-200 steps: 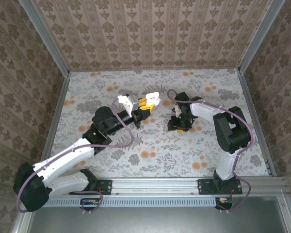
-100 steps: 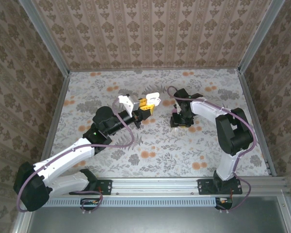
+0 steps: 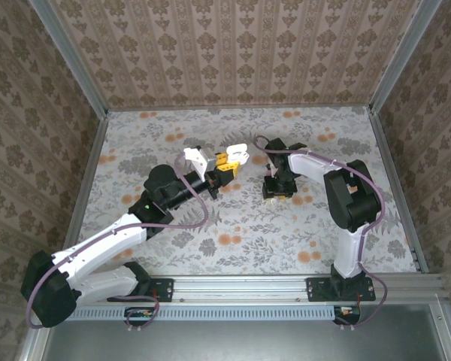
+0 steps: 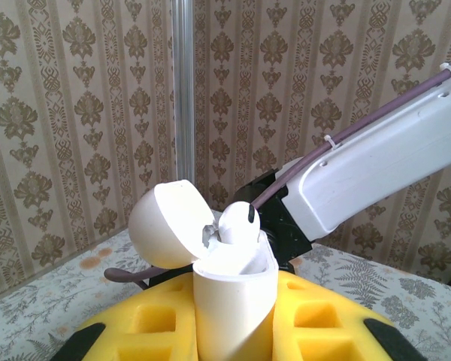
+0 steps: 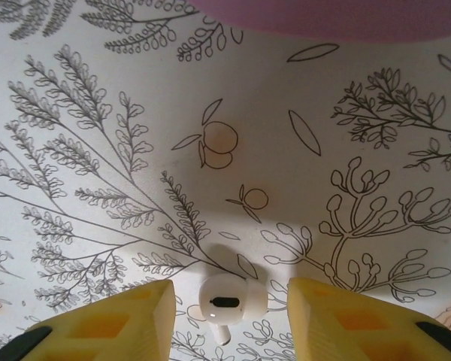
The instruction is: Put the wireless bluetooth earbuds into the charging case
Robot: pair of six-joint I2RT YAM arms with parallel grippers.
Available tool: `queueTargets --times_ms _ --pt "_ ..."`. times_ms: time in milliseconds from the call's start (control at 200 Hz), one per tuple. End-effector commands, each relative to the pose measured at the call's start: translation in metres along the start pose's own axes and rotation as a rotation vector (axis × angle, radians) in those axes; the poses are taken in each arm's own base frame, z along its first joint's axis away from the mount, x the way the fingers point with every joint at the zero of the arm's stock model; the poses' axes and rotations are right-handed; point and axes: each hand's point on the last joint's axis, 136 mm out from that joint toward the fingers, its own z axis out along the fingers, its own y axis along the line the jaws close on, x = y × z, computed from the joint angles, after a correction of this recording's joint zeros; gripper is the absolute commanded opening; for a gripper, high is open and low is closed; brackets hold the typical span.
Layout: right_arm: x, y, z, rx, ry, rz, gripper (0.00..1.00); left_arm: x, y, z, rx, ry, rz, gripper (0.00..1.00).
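Soft, even light from overhead washes the patterned surface [image 3: 233, 226], shadows faint and diffuse. Between the right end effector [image 5: 229, 289] tips the earbud [image 5: 227, 301] gleams, casting a pale shadow ahead. The print there is crisp, while a pink band [image 5: 323, 19] beyond blurs. In the left end effector [image 4: 233, 323] the white charging case [image 4: 233, 293] nears overexposure, and its yellow fingers [image 4: 323, 323] look soft.

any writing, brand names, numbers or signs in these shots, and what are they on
No readable text anywhere.
charging case: plain white, no brand or marking showing.
earbud on the table: a dark slot, no lettering.
tablecloth and wallpaper: printed patterns, no words.
left arm and right arm: any labels are too small to tell.
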Motion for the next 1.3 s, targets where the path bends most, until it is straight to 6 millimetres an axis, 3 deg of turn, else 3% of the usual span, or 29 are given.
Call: queueTargets --times_ms 0,980,1295 --pt "0.003 -0.001 0.000 0.024 0.031 -0.020 0.44 -0.016 -0.001 0.002 0.002 -0.043 0.013 0.20" --pt "0.009 -0.004 0.020 0.033 0.067 -0.001 0.30 -0.014 0.000 0.005 0.008 -0.035 0.006 0.19" --pt "0.005 -0.001 0.010 0.022 0.029 0.007 0.27 -0.013 0.000 0.005 0.006 -0.030 0.006 0.20"
